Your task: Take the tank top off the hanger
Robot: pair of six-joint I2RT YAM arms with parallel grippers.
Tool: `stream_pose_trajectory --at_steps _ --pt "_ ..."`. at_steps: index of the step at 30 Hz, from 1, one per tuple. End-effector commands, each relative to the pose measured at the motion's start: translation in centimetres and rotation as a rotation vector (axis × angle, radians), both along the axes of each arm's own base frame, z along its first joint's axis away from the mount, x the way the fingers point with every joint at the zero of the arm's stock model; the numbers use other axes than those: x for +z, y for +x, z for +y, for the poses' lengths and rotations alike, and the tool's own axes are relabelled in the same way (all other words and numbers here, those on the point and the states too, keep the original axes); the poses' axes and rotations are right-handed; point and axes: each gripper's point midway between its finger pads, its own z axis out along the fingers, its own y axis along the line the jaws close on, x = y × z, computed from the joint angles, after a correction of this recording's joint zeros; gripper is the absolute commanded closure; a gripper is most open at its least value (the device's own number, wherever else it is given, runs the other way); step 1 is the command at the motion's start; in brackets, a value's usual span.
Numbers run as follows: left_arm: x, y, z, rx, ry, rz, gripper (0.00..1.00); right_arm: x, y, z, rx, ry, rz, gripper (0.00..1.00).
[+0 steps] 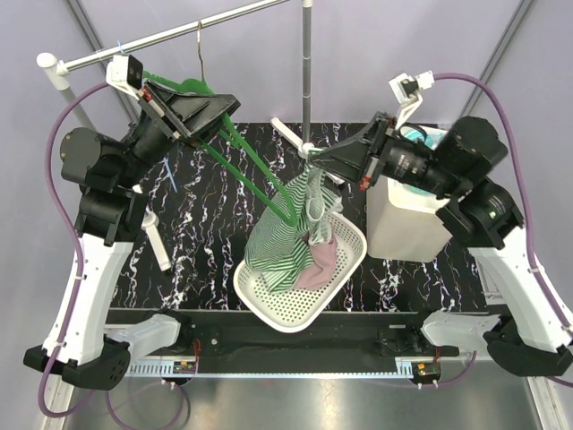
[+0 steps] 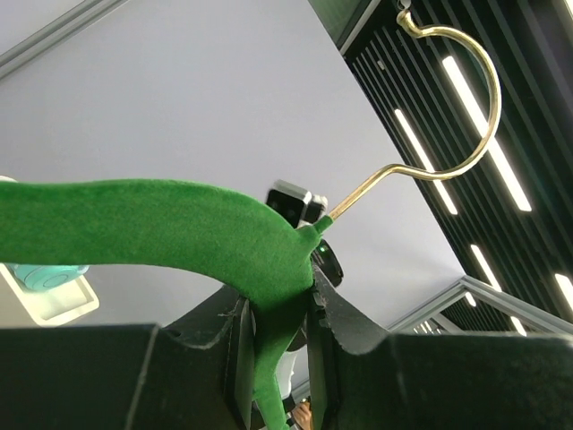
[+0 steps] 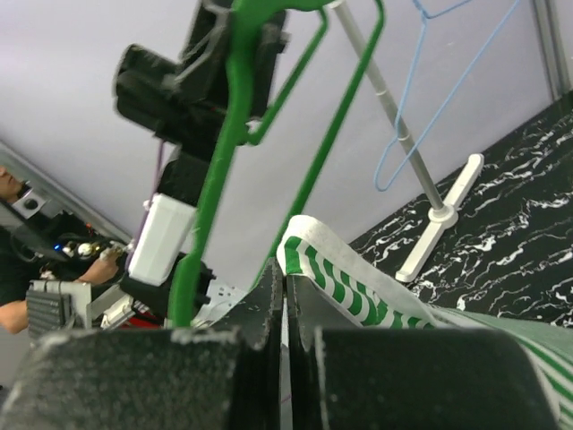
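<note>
Left fingers [image 2: 210,345]: clamped on the green hanger [image 2: 170,224] at its neck, ten o'clock.
Right fingers [image 3: 264,309]: pinched on a tank top [image 1: 277,246] strap.
Place: we saw it hanging into the basket [image 1: 269,313], centre desk [image 1: 201,237].
Progress: seemingly already off the hanger; lowering it into the basket and letting go remained.

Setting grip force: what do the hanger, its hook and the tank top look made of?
The hanger looks flocked: matte, fuzzy green velvet surface, core unseen. Its hook is shiny gold-coloured metal wire. The tank top is soft striped knit, draping limply; fibre unclear.
</note>
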Motion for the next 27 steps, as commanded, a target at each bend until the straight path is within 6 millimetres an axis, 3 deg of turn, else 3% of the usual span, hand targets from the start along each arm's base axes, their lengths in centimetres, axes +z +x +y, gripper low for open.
stream_pose_trajectory --at_steps 1,3,8,11,15,26,27 --pt "1.9 -1.4 0.1 -0.027 -0.003 -0.085 1.0 4.1 -4.5 -2.3 0.07 0.106 -0.162 1.0" --pt "1.9 -1.0 0.0 -0.025 -0.002 -0.082 1.0 4.7 -5.4 -2.7 0.091 0.127 -0.194 1.0" --pt "2.1 -1.1 0.0 -0.03 -0.003 -0.088 1.0 5.2 -5.6 -3.2 0.076 0.166 -0.204 1.0" --pt "2.0 -1.0 0.0 -0.03 0.0 -0.081 1.0 3.3 -4.6 -2.4 0.075 0.142 -0.144 1.0" --pt "2.0 -1.2 0.0 -0.027 0.001 -0.08 1.0 -1.5 -2.0 -0.1 0.075 0.083 -0.002 1.0" --pt "1.8 -1.1 0.1 -0.021 0.009 -0.064 1.0 -7.3 0.4 2.7 0.105 0.023 0.157 1.0" --pt "1.8 -1.1 0.1 -0.022 0.008 -0.063 1.0 -9.0 1.0 2.9 0.087 0.005 0.193 1.0"
